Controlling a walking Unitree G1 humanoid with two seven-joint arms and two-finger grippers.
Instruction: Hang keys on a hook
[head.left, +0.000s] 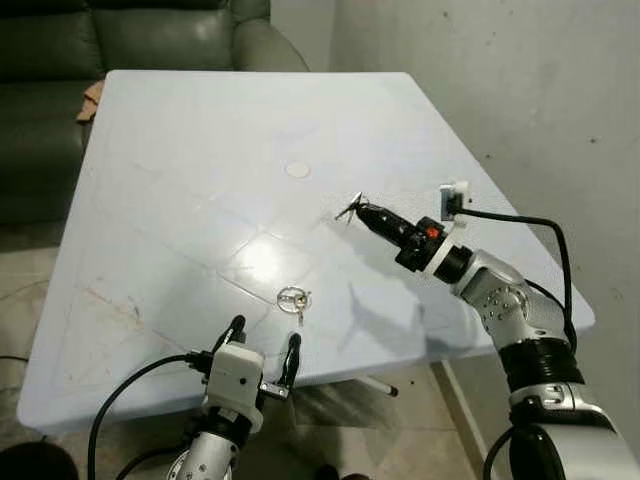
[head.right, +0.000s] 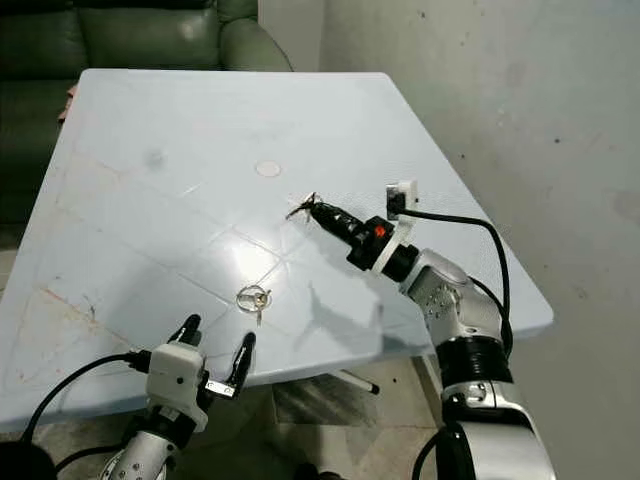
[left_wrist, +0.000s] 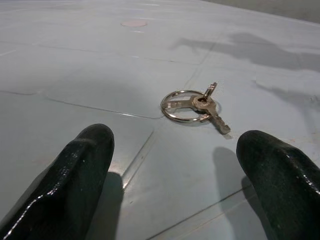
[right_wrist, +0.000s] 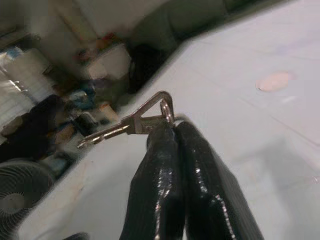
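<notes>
**Right gripper holding a key above the table; second key set lying before the open left gripper**

The right gripper (head.left: 362, 210) has its two black fingers (right_wrist: 200, 170) pressed together, with no gap between them. They pinch a small metal ring at the fingertips, from which a single silver key (right_wrist: 122, 129) sticks out sideways. In the head views this held key (head.left: 349, 209) sits at the very tip of the gripper, above the table surface; it does not touch the surface. The right arm (head.left: 500, 300) reaches in from 4 o'clock, forearm angled up and toward 10 o'clock, with a black cable looping over the wrist.

The left gripper (head.left: 263, 343) stands wide open, its fingers (left_wrist: 80, 170) well apart and holding nothing. It hovers at the table's near edge at 6 o'clock, pointing toward 12 o'clock. The left arm (head.left: 215, 440) rises from below the table edge, with a white wrist block and a black cable trailing toward 8 o'clock.

A key ring with keys (head.left: 294, 298) lies flat on the white table (head.left: 180, 160), just beyond the left gripper's fingertips at its 12 o'clock and apart from them. A small round disc (head.left: 298, 170) is set in the tabletop farther toward 12 o'clock. A dark green sofa (head.left: 50, 60) stands beyond the table at 11 o'clock.
</notes>
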